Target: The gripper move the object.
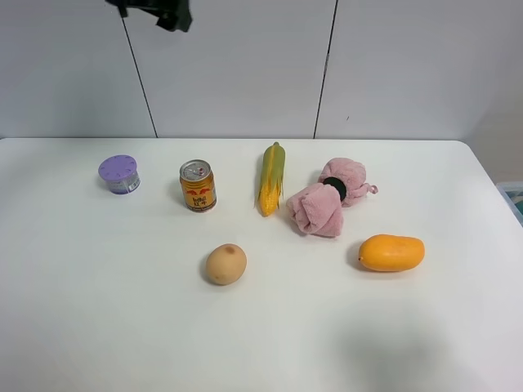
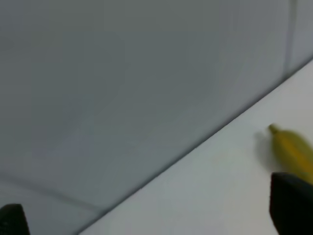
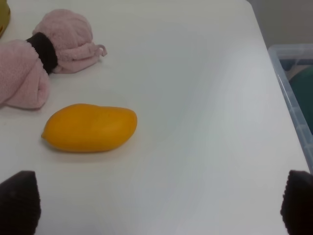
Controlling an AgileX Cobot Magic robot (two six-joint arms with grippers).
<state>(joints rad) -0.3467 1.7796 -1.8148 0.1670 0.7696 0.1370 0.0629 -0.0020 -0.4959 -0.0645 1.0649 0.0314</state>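
White tabletop backed by a grey panelled wall is filling the exterior high view, where the pink towel [image 1: 331,198] is lying right of centre, just beside the corn cob [image 1: 272,178] and near the mango [image 1: 391,252]. Through the left wrist view, the left gripper [image 2: 151,213] is hanging wide open and gripping nothing, facing the wall and the blurred corn cob. Through the right wrist view, the right gripper [image 3: 159,203] is hovering wide open and gripping nothing over the table, while the pink towel is lying well apart from it, beyond the mango.
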